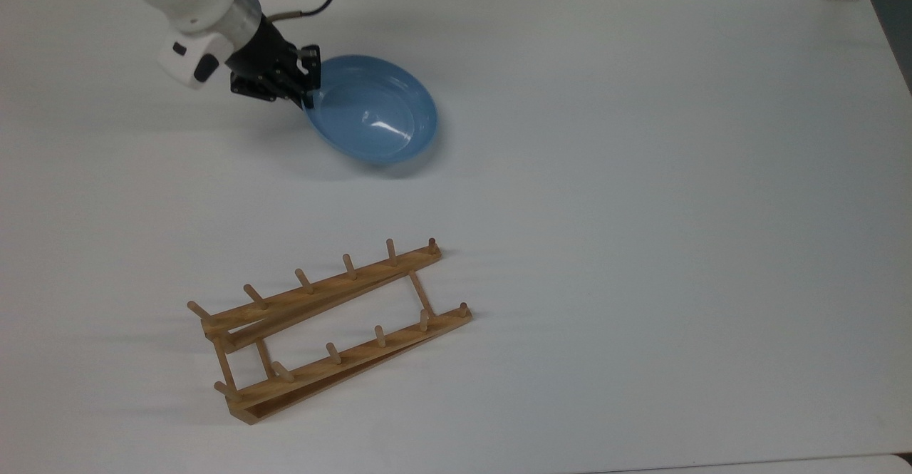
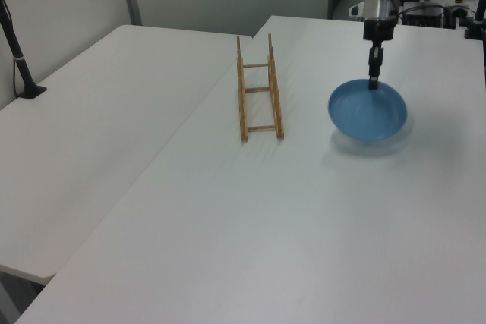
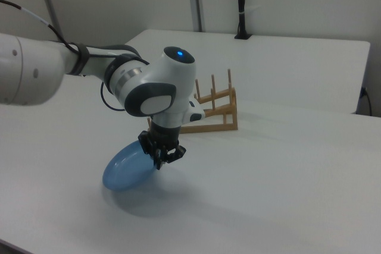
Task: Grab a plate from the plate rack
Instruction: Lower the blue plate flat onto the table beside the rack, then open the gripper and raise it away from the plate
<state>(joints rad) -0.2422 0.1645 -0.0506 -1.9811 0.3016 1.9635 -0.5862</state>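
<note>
Gripper [image 1: 308, 91]: fingers closed on the plate's rim, at the edge that lies on the top view's left; in the left view the gripper [image 2: 373, 81] reaches down onto the far edge of the plate.
Arm: white, with a black wrist, entering from the upper left corner of the top view; in the right view it reaches in from the right view's left, and its last joint carries a blue light [image 3: 176, 53].
Plate [image 1: 372, 110]: low over the white table [image 1: 641, 174], held by one edge and tilted, its lowest part close above its own shadow; whether it touches the table cannot be told.
Plate's place: well apart from the plate rack [image 1: 329, 331], toward the top view's upper edge; in the left view the plate [image 2: 367, 111] is to the rack's right.
Plate rack: on the table, no plate among its pegs; in the right view the rack [image 3: 215, 110] is behind the arm.
Surroundings: bare tabletop between plate and rack; a second white table [image 2: 91, 127] adjoins on the left view's left, with a black post [image 2: 17, 55] on it.
Plate's look: round, light blue, glossy, shallow with a raised rim, hollow side up, a bright glint inside; in the right view the plate [image 3: 125, 167] shows its hollow side.
</note>
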